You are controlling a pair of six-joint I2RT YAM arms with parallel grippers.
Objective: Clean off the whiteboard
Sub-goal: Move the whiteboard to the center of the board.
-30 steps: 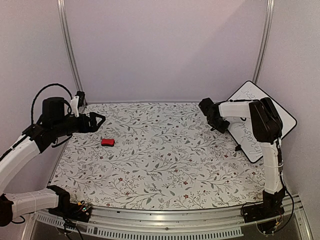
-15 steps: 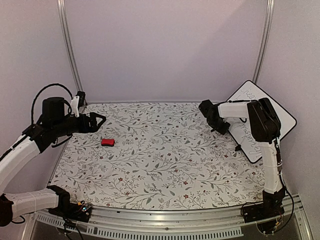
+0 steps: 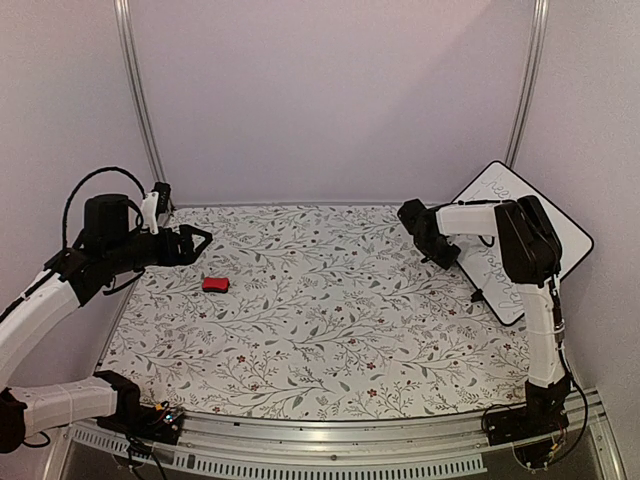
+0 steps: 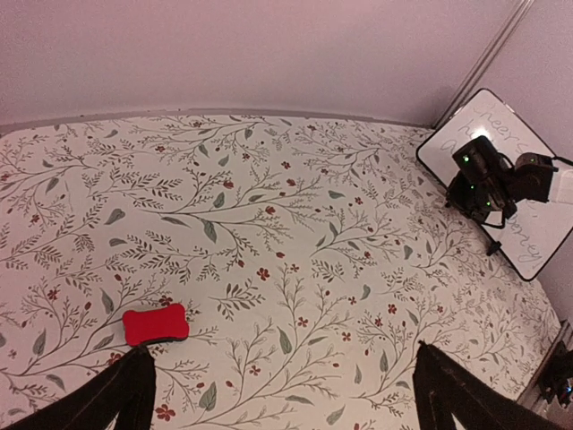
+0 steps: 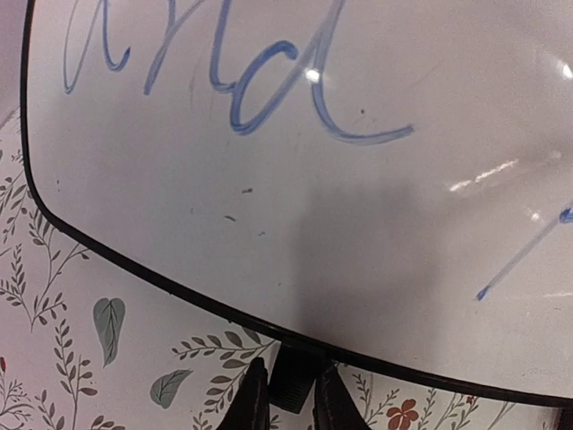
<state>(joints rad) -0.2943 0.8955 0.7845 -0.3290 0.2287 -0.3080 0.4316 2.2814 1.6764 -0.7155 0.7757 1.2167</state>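
Top external first: saw the floral table (image 3: 330, 340), then the whiteboard (image 3: 500, 190) propped tilted at the far right edge, leaning toward the right wall, blue cursive all over it. Nothing wiped yet, judging by that.

Found the right arm bent round to the board's near-left rim. Right wrist view showed the right gripper (image 5: 289, 391) with jaws narrow, pinched on a small dark stub (image 5: 291, 372) just under the rim, probably one of the board's feet. Tiny purchase for such a big flat panel. Could easily twist out of that pinch on any pull, then slap flat or slide off the table edge. Could also pivot on the other feet and scrape along the wall.

Spotted the left gripper (image 3: 200, 241) spread wide, holding nothing, hovering near the far-left corner. Noted the red eraser (image 4: 155, 324) lying on the cloth just below it, well apart from the board. Might end up dragging the board too short a way, out of that arm's reach. Might also knock the eraser aside with a sloppy descent, given such a small block.
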